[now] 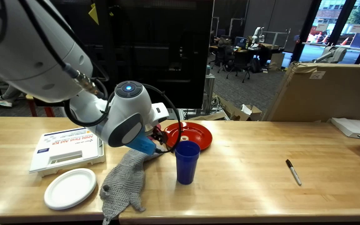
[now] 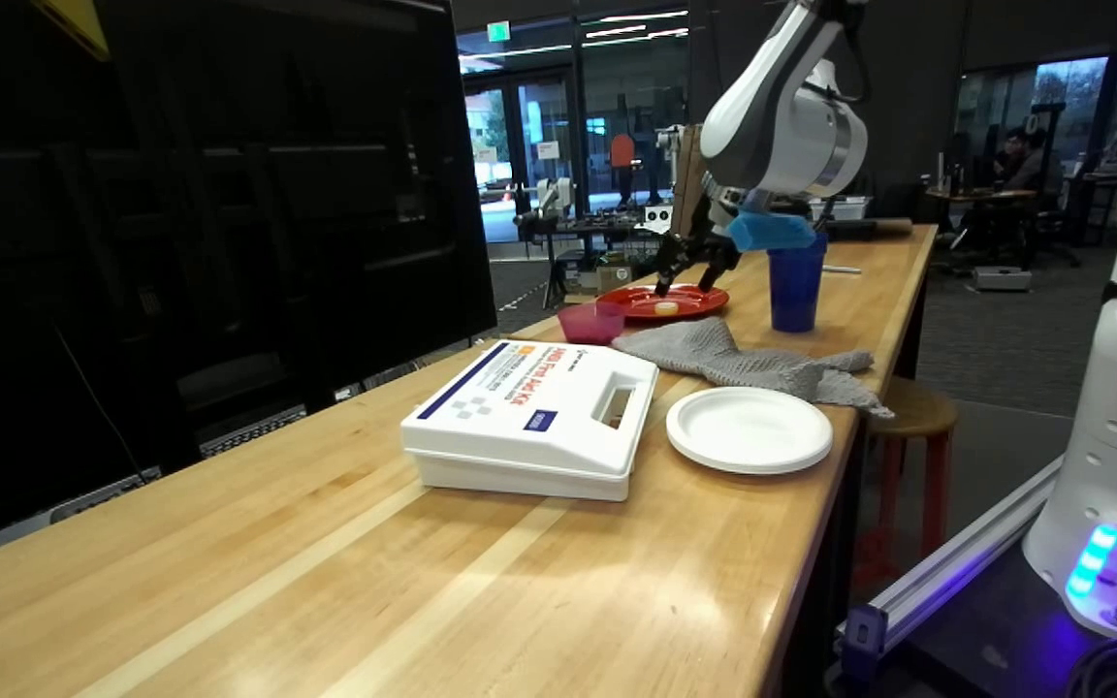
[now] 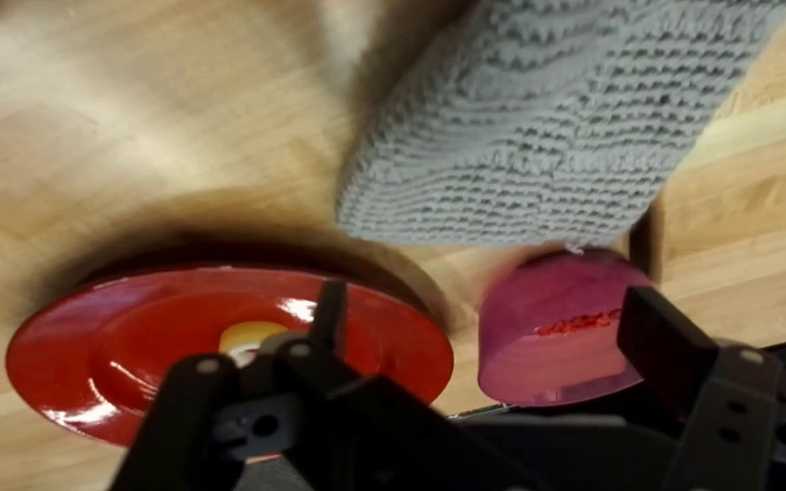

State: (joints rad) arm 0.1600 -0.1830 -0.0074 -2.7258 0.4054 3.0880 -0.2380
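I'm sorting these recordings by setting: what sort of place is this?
Most likely a robotics lab or similar research workspace: in an exterior view, another white robot arm shows in the background, together with an office chair and what looks like a computer monitor.

The red plate [image 3: 175,320] is gleaming, smooth and glossy, while the ring [image 3: 251,333] on it is appearing blurred, perhaps plastic. The towel [image 3: 543,150] is showing rough, matt knitted cloth. The bowl [image 3: 560,290] is looking like smooth, translucent plastic and the cup [image 1: 186,167] like smooth plastic. The table [image 1: 245,175] is reflecting light off smooth wood. The case [image 2: 529,417] is showing smooth plastic, the white plates [image 2: 749,427] matt paper.
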